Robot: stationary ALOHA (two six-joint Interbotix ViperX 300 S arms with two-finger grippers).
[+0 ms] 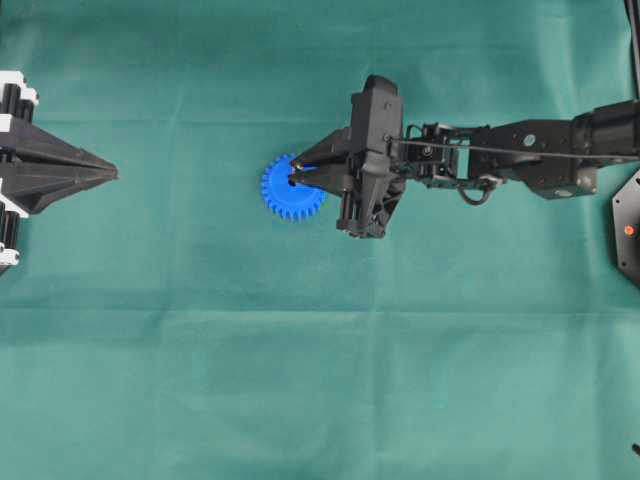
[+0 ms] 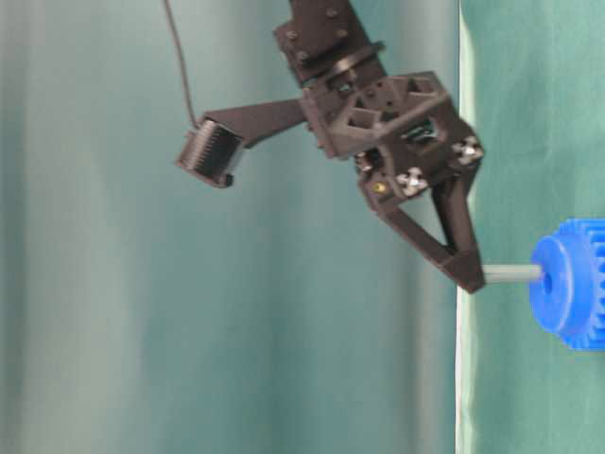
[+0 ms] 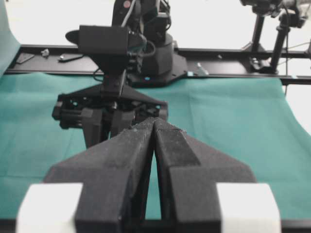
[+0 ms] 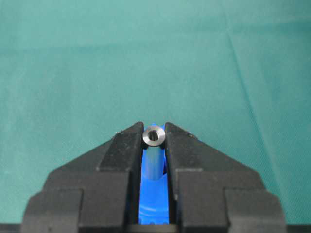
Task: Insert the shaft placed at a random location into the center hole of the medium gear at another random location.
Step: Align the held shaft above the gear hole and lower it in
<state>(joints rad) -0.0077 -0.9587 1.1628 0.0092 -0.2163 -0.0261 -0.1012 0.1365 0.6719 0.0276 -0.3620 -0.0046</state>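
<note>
The blue medium gear [image 1: 281,197] lies flat on the green cloth near the middle. My right gripper [image 1: 296,180] is over its middle, shut on the silver-grey shaft [image 4: 153,136]. In the table-level view the shaft [image 2: 510,273] runs straight from the fingertips [image 2: 468,274] to the middle of the gear's hub [image 2: 567,284]. The center hole is partly hidden by the shaft and fingers. In the right wrist view the gear [image 4: 154,204] shows blue between the jaws behind the shaft. My left gripper [image 1: 112,175] rests at the far left, shut and empty; it also shows in the left wrist view [image 3: 154,121].
The right arm [image 1: 520,150] stretches in from the right edge. A black mount [image 1: 628,230] sits at the right edge. In the left wrist view a black rail [image 3: 228,68] runs along the cloth's far edge.
</note>
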